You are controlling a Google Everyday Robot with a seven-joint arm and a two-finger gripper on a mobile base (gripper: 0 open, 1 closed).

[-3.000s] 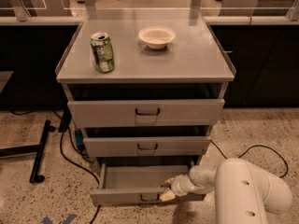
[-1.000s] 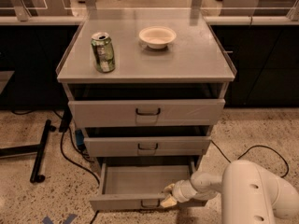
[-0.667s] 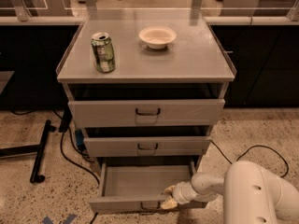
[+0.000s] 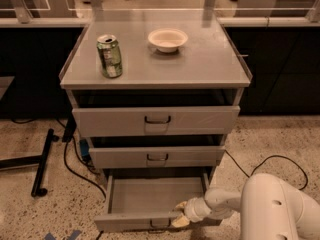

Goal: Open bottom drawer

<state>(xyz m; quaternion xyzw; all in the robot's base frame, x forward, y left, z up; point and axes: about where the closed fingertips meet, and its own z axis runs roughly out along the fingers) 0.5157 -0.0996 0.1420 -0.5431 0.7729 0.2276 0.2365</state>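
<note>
Item, changed since three seconds ago: bottom drawer (image 4: pixel 145 196) drawn slightly further out towards the near side, its front panel lower in the view; little change over the last second. Tool (image 4: pixel 179 214), pale yellow tips on a cream wrist, has come down with the panel and sits at the drawer's front edge, just right of the small black loop handle (image 4: pixel 160 225); its tips are apart, but whether it is clamped on the panel cannot be told. Arm (image 4: pixel 280 209): smooth, rounded cream shell at the near right corner of the view. Drawer: grey sheet metal, shallow rectangular tray, plain flat floor, narrowest front of three. Floor (image 4: pixel 30 214): speckled terrazzo; black cable (image 4: pixel 75 171) looping beside the cabinet's left side; black tubular stand (image 4: pixel 42 161) further left. Middle drawer (image 4: pixel 157 156): grey, black loop handle, front slightly proud. Top drawer (image 4: pixel 157 120): tallest and widest front, same finish. Surface (image 4: pixel 200 64): matt grey metal top with raised side edges. Can (image 4: pixel 109 56): green, cylindrical, upright near the left edge. Bowl (image 4: pixel 167 39): shallow, round, off-white, towards the far edge, well apart from the can.
</note>
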